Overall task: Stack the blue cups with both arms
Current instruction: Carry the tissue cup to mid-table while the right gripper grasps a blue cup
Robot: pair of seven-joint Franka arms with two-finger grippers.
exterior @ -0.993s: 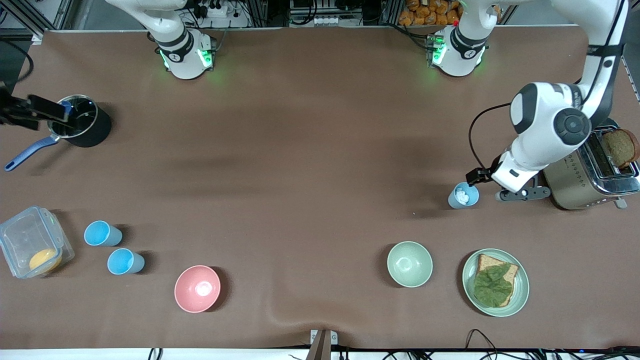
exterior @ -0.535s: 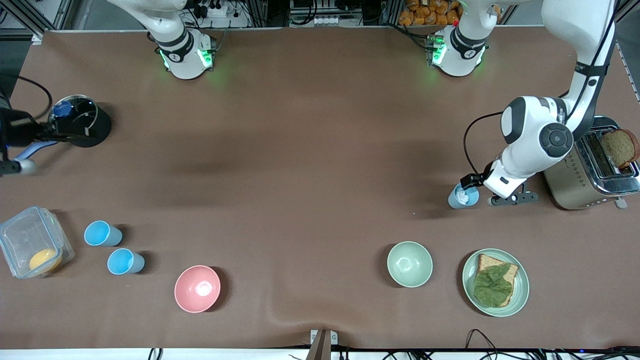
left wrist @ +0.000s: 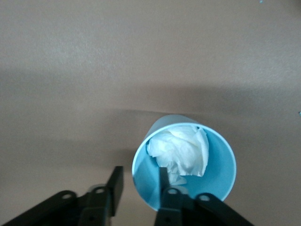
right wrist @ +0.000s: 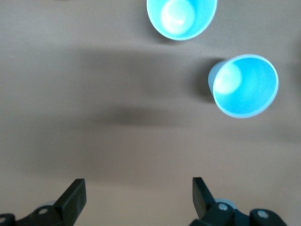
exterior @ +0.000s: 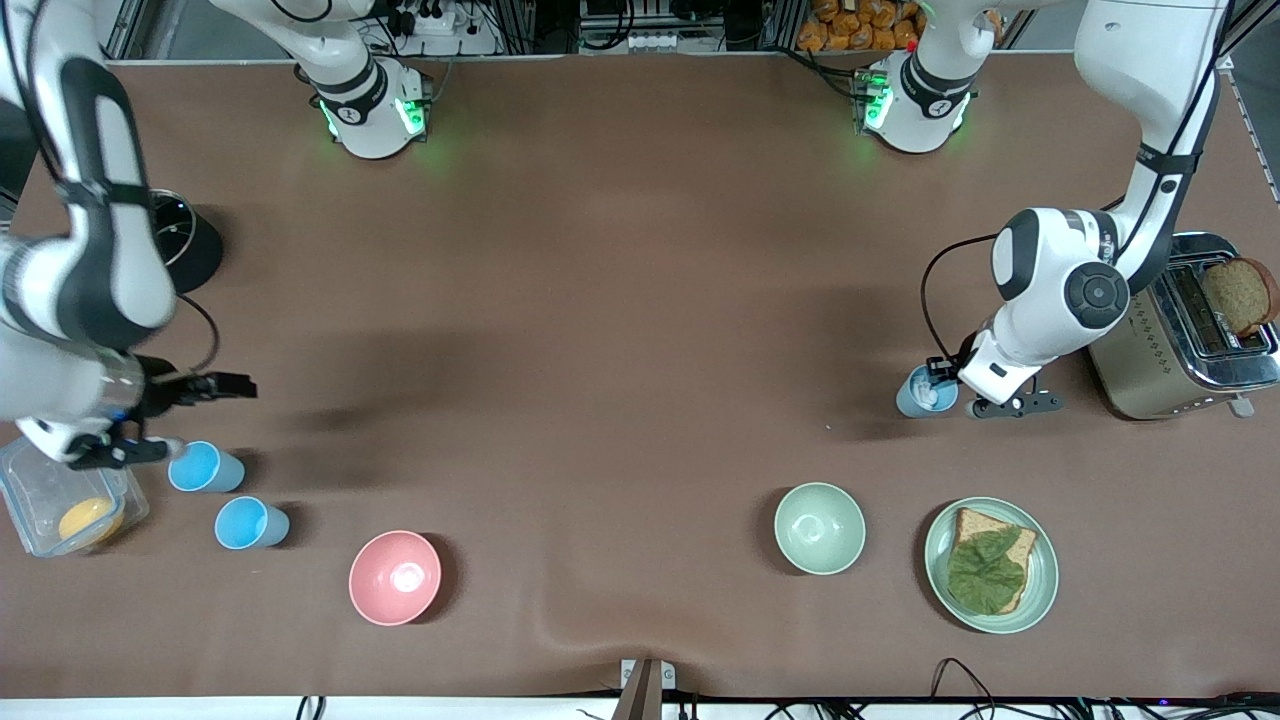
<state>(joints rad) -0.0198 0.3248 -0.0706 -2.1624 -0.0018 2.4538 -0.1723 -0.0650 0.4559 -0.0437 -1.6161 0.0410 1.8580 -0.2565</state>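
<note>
Grey-blue cup (exterior: 925,392), holding a paper wad (left wrist: 181,150), is sitting at the worktop's (exterior: 620,300) three o'clock. The left claw (left wrist: 138,176) is straddling its rim, part open, one finger inside, clamping nothing. The right claw (right wrist: 136,188), wide open and empty, is hovering beside two sky-blue cups (exterior: 205,467) at eight o'clock. Advise centring it on one rim before descending.

Three small, tapered, handleless blue cups standing upright, mouths open. Two bright sky-blue ones sitting empty toward the right arm's end of the table, near each other but apart: farther cup (exterior: 205,467) (right wrist: 181,17) and nearer cup (exterior: 251,523) (right wrist: 244,85). Third, duller grey-blue cup (exterior: 926,390) (left wrist: 184,161) standing well apart toward the left arm's end, holding crumpled white paper (left wrist: 181,149). None stacked yet.
</note>
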